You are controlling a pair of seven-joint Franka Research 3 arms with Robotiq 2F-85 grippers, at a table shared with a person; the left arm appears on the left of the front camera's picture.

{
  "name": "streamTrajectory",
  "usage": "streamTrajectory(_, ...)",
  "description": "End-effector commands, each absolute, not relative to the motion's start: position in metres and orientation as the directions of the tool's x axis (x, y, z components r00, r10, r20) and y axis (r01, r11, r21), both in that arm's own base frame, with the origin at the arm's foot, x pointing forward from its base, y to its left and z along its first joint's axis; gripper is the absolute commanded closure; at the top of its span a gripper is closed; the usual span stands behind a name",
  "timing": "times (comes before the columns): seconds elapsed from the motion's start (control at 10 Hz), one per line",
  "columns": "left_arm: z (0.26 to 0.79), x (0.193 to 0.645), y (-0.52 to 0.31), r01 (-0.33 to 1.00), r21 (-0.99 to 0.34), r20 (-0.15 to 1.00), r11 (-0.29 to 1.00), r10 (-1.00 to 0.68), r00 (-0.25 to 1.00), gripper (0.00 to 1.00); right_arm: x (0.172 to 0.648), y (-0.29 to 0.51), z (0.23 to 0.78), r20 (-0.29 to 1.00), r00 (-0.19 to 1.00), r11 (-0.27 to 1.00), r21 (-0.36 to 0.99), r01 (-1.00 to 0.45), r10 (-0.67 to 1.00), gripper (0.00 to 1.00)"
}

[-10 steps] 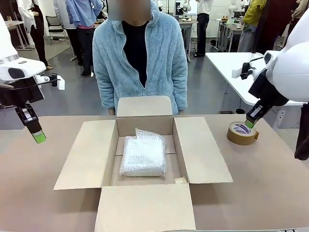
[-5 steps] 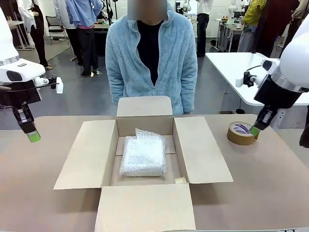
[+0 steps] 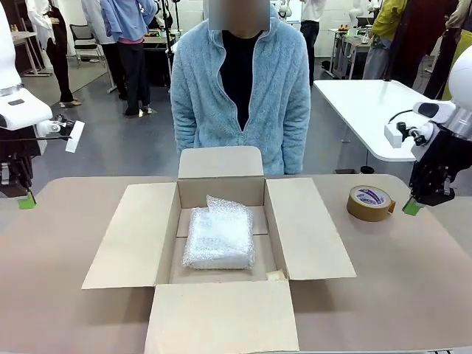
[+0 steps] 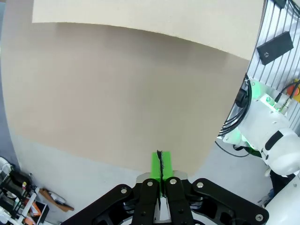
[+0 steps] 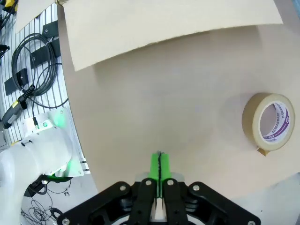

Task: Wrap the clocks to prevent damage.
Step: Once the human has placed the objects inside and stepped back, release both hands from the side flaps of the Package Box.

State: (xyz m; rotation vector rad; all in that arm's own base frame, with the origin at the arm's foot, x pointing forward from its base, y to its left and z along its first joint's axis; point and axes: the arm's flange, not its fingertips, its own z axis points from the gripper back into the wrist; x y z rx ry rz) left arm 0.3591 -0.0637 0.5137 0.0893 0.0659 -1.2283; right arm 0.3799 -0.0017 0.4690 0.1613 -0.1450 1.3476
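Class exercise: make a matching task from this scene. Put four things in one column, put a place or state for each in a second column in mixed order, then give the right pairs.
Column one
1. bubble-wrap bundle
2. tape roll
3. cardboard box
4. left gripper

Column two
a. lying flat, to the robot's right of the box
b. flaps spread open
c. inside the box
d. shut, far out on the robot's left

Pairs: 1-c, 2-a, 3-b, 4-d
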Motion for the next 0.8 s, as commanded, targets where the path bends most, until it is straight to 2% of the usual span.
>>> streamTrajectory(0.0, 0.511, 0.361, -0.068, 0.929, 0.045, -0.098, 0.367, -0.924, 0.370, 1.00, 0.379, 0.005, 0.466, 0.178, 0.223, 0.220, 0.039, -0.975, 0.958, 0.99)
streamTrajectory(0.3, 0.512, 0.360, -0.065, 0.938, 0.033, -0.100, 0.345, -0.933, 0.347, 1.00, 0.379, 0.003, 0.469, 0.177, 0.214, 0.213, 0.027, -0.977, 0.961, 0.99)
streamTrajectory(0.4, 0.506, 0.371, -0.055, 0.975, 0.005, -0.050, 0.222, -0.974, 0.222, 1.00, 0.385, -0.002, 0.465, 0.306, 0.050, 0.039, 0.045, -0.998, 0.951, 0.99)
streamTrajectory(0.5, 0.502, 0.375, -0.043, 0.996, 0.031, 0.063, 0.082, -0.995, 0.080, 1.00, 0.394, -0.021, 0.457, 0.492, -0.078, -0.098, 0.014, -0.995, 0.867, 0.99)
streamTrajectory(0.6, 0.496, 0.378, -0.028, 0.999, 0.040, 0.191, 0.003, -0.982, -0.005, 1.00, 0.399, -0.038, 0.448, 0.640, -0.131, -0.146, -0.030, -0.989, 0.757, 0.99)
streamTrajectory(0.7, 0.488, 0.381, -0.012, 0.998, 0.044, 0.300, -0.037, -0.953, -0.049, 1.00, 0.404, -0.050, 0.436, 0.728, -0.148, -0.153, -0.060, -0.986, 0.669, 0.99)
